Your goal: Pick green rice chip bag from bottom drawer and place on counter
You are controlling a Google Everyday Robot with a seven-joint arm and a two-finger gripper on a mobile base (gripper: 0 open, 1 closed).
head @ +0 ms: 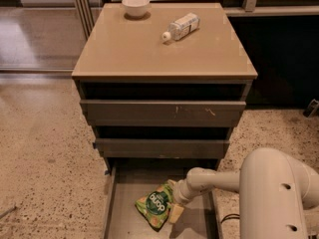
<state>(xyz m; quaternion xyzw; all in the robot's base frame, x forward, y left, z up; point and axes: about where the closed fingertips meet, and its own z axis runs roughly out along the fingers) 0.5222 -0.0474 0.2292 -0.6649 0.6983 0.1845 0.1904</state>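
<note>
The green rice chip bag [156,204] lies flat in the bottom drawer [124,218], which is pulled out at the foot of the cabinet. My gripper [173,199] reaches in from the right, low inside the drawer, right at the bag's right edge. One pale fingertip [176,213] shows beside the bag's lower right corner. The beige counter [149,49] is the cabinet's top, far above the gripper.
A white bowl [135,5] stands at the counter's back left and a white bottle [181,26] lies on its side near the back middle. The two upper drawers [162,112] stand slightly open. My white arm [279,193] fills the lower right. Speckled floor surrounds the cabinet.
</note>
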